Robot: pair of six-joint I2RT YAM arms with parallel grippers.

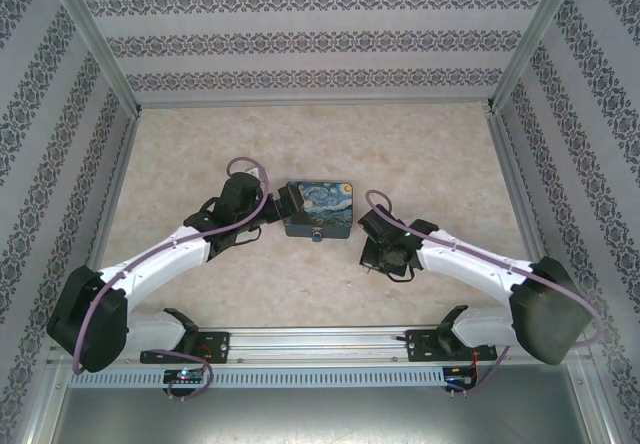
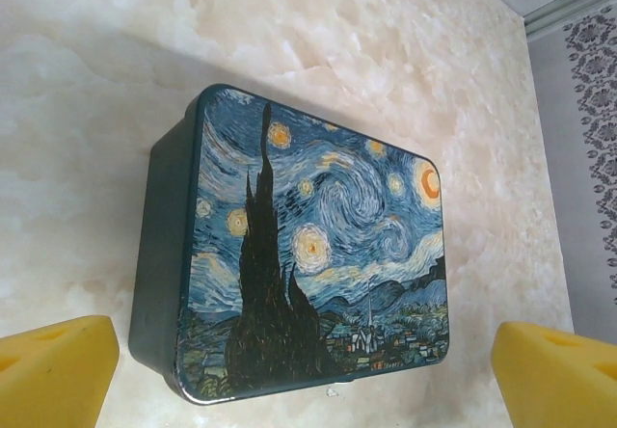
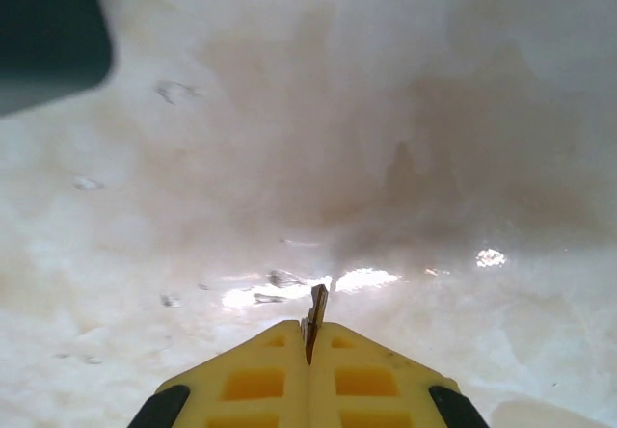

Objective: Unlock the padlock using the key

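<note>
Right wrist shows the right tool [image 3: 308,341] pinched tight on the key [image 3: 315,310], blade poking forward, which should help aim at the keyhole. The padlock [image 1: 316,232] hangs on the near side of the box [image 2: 308,245], mid-worktop [image 1: 440,154]. Meanwhile the left tool [image 2: 308,375] is spread wide at the box's left end, probably to steady it. Bare room toward the near edge; the box corner's the thing to dodge.

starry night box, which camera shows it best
The left wrist view: the box is close and sharp, with its whole painted lid and one dark side. The top external view shows the box whole but small. The right wrist view catches a blurred dark corner of it.
</note>
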